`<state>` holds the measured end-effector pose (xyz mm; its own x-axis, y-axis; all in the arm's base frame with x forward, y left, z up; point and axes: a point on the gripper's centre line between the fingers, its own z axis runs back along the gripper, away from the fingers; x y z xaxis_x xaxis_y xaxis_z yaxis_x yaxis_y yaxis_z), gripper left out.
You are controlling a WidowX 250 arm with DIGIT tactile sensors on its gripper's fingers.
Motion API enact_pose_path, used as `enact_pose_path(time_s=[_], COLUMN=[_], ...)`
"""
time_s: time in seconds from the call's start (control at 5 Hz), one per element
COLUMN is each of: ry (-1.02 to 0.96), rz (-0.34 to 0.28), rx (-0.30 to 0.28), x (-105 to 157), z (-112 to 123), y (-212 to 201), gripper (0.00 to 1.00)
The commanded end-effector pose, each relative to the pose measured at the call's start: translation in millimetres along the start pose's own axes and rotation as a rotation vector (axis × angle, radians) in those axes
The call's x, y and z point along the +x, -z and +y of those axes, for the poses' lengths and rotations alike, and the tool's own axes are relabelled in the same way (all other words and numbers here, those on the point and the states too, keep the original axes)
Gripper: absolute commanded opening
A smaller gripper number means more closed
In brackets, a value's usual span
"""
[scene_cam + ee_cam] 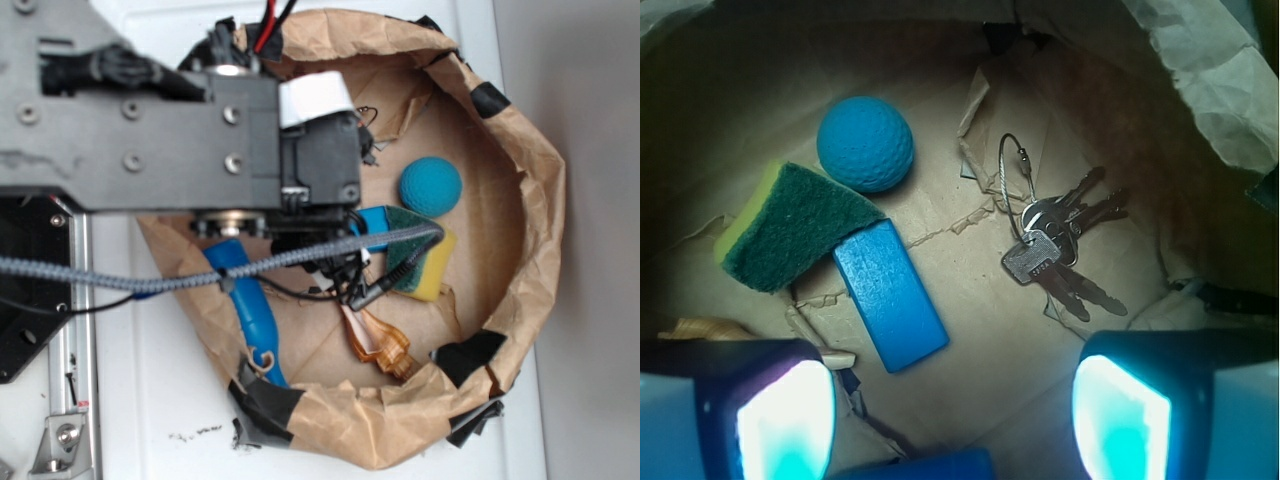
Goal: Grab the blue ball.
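Note:
The blue ball is a small matte teal sphere resting on the brown paper floor of the paper nest. In the wrist view it sits at the upper left, touching the green-topped sponge. My gripper hangs above the nest floor, jaws wide apart with the near end of the blue block and part of the blue handle showing between them. The ball lies well ahead and left of the fingertips. In the exterior view the arm's body covers the gripper itself.
A flat blue block lies beside the sponge. Keys on a wire ring lie to the right. A long blue handle and an orange-brown object rest near the nest's crumpled wall.

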<state>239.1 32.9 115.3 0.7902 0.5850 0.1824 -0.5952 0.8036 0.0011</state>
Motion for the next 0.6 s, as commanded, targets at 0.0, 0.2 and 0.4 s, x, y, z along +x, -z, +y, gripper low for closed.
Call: enact_pose_path(time_s=[0.0, 0.2, 0.4], ry=[-0.246, -0.298, -0.295], rz=[-0.102, -0.14, -0.167], rx=[-0.084, -0.139, -0.154], x=[61, 73, 82], z=[-6, -13, -25], y=[32, 39, 48], gripper=[1.0, 1.0, 1.0])
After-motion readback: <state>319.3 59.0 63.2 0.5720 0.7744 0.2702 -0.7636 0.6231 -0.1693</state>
